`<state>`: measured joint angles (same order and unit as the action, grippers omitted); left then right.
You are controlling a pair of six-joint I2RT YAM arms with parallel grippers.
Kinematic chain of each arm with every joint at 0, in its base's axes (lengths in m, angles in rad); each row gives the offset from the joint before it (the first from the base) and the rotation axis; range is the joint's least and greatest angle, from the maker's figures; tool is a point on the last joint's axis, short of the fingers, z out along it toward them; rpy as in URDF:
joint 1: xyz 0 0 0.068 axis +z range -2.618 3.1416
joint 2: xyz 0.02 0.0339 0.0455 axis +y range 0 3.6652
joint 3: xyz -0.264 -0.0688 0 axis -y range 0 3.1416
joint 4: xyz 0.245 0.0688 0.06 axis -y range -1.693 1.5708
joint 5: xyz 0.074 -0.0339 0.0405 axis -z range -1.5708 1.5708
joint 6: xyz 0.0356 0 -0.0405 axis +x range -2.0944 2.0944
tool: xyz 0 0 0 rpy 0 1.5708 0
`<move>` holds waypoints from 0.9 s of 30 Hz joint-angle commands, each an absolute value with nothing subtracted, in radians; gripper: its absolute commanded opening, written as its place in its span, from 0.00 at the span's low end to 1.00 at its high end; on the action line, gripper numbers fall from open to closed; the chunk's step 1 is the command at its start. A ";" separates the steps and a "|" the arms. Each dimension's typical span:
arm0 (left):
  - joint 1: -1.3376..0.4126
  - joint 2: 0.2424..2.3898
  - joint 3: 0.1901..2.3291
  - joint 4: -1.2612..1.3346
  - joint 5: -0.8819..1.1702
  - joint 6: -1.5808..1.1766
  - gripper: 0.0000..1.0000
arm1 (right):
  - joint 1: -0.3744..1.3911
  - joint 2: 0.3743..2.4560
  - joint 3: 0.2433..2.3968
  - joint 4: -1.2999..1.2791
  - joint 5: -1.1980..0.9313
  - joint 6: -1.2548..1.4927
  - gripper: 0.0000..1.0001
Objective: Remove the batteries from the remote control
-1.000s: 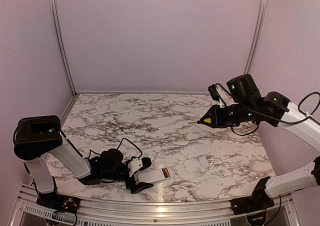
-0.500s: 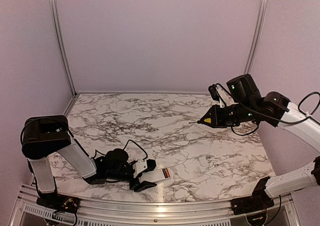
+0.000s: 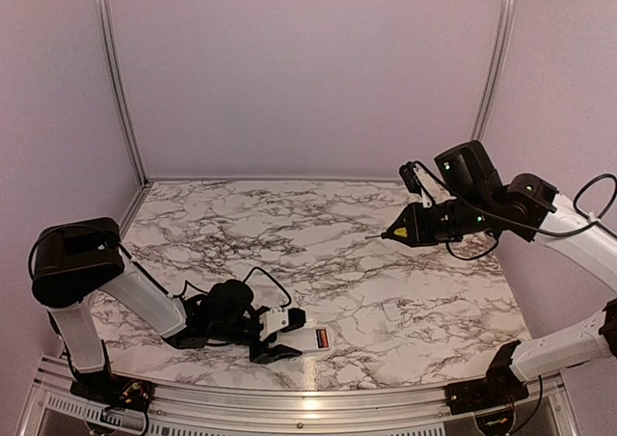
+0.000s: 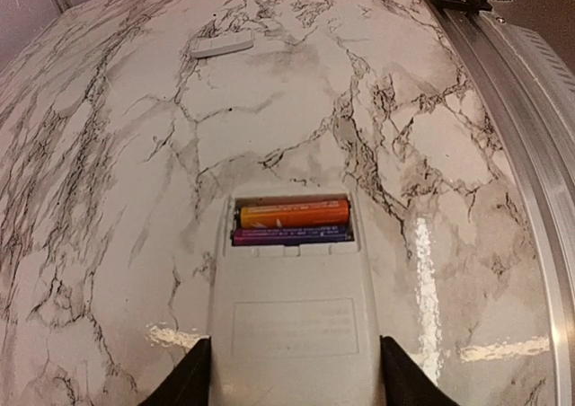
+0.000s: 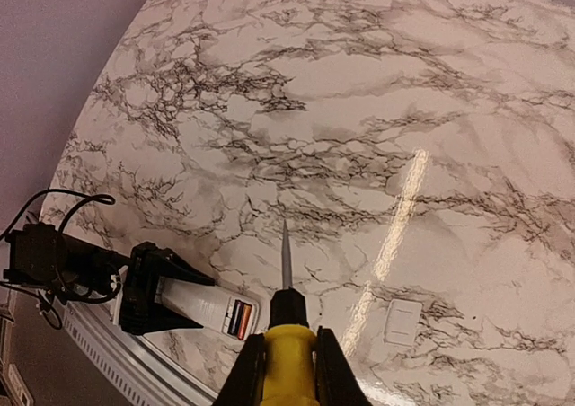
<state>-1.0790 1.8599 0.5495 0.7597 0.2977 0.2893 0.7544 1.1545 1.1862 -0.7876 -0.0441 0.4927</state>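
Observation:
The white remote control (image 4: 292, 316) lies on its face near the table's front edge, with its compartment open. Two batteries sit side by side in it: an orange one (image 4: 292, 213) and a dark purple one (image 4: 292, 235). My left gripper (image 4: 295, 348) has its black fingers against both long sides of the remote, low on the table (image 3: 289, 336). The batteries also show in the top view (image 3: 322, 338). My right gripper (image 5: 289, 343) is shut on a yellow-handled screwdriver (image 5: 285, 253), held high over the right side of the table (image 3: 413, 229), tip pointing left.
A small white cover plate (image 5: 403, 322) lies flat on the marble to the right of the remote; it also shows in the left wrist view (image 4: 222, 45). The metal front rail (image 4: 530, 154) runs close beside the remote. Pink walls enclose the table.
My left gripper has slid right along the table until its fingers flank the remote, and they have drawn in against its sides. The right arm with the screwdriver has barely moved.

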 commanded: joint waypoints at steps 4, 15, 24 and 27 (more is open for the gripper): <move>-1.073 1.723 0.583 0.520 0.263 0.424 0.05 | 0.751 1.178 1.301 -0.813 -0.037 0.367 0.00; -1.016 1.528 0.636 0.370 0.245 0.454 0.00 | 0.751 1.194 1.356 -0.784 -0.086 0.231 0.00; -1.008 1.410 0.611 0.260 0.205 0.682 0.00 | 0.753 1.238 1.399 -0.832 -0.181 0.119 0.00; -1.003 1.385 0.615 0.204 0.211 0.744 0.00 | 0.769 1.253 1.420 -0.849 -0.198 0.098 0.00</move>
<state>-1.0061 1.4307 0.6220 0.2794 0.2245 0.6216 0.7544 1.2327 1.3640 -0.8135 -0.1505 0.1574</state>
